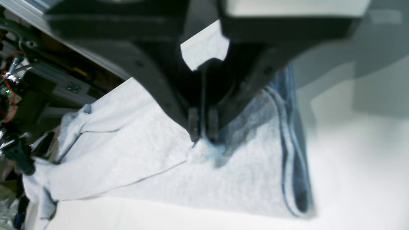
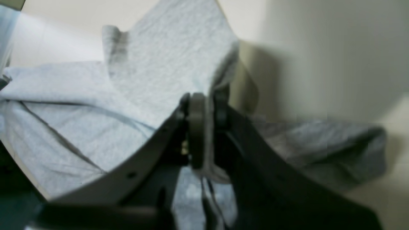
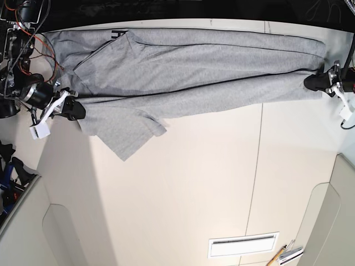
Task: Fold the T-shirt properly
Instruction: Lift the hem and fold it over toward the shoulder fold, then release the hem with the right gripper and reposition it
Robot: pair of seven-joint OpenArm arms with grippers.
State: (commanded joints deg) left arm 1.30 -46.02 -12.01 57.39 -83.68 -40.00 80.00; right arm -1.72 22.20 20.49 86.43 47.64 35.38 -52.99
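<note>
Pale desk (image 3: pixel 183 194), seam down it, grey T-shirt (image 3: pixel 211 66) laid lengthwise across the far side, pens (image 3: pixel 282 250) near the bottom right corner. Both hands on the shirt's near layer: R hand (image 3: pixel 77 108) has fabric pinched at the left end of the view, L hand (image 3: pixel 315 82) same at the other end, near the hem. Fingers closed on cloth in both wrist cams. Sleeve (image 3: pixel 130 136) flops out toward the near side, beside R hand.

Step in hand, prob.: lengthwise fold, one side of the shirt brought over the body. Next: both arms move together w/ equal tension, lay the edge parallel to the far one, release, then tuck the sleeve in. Risk: sleeve left sticking out or layers skewed.

Writing: bit of black lettering (image 3: pixel 118 34) at the far edge, mostly folded away, word n/a. No brand legible; white panel (image 3: pixel 243 245) on desk too small to read any lettering, if there is any.
</note>
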